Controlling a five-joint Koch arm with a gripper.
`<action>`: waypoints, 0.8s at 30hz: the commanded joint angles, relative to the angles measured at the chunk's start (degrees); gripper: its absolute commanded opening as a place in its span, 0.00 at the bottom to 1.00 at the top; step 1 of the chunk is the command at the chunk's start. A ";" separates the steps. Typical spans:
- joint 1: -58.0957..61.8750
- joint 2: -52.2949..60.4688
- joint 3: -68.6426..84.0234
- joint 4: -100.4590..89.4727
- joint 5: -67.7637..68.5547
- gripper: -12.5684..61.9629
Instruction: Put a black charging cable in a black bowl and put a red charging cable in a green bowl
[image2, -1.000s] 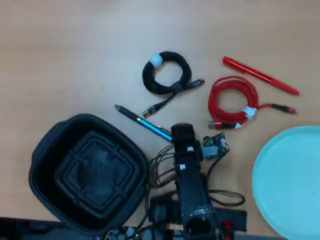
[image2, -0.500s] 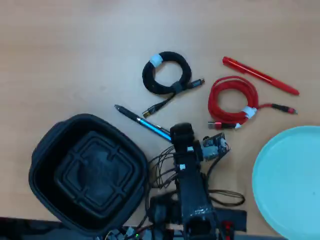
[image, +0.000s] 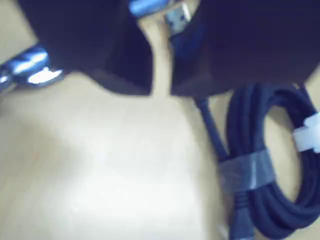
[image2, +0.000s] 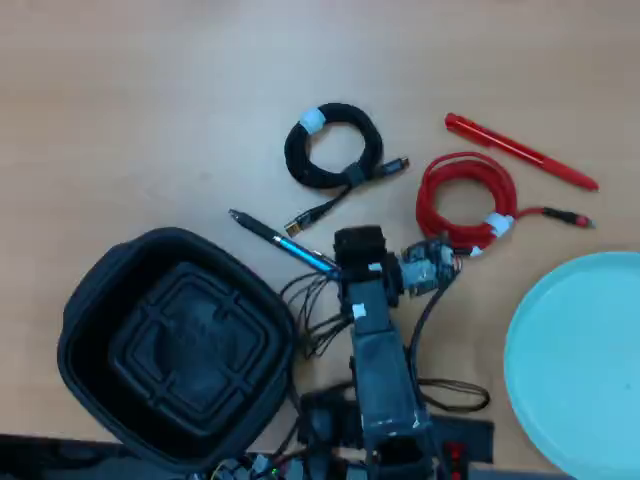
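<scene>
Overhead view shows one coiled black cable (image2: 333, 146), one red cable (image2: 466, 199), two bowls; claw (image: 161, 75) jaws slightly spread.

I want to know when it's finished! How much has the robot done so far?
Nothing is done yet: the black bowl and green bowl are both empty. The claw is open and holds nothing, hovering near the black charging cable, which lies on the table. The red charging cable lies there too. Both cables remain to be moved.

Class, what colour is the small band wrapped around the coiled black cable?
White: the band on the black charging cable shows best in the overhead view.
</scene>
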 joint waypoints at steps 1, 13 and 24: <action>-0.35 -7.03 -11.16 2.64 0.79 0.15; -3.78 -45.97 -60.91 30.67 0.35 0.17; -5.01 -53.35 -64.16 37.27 1.58 0.41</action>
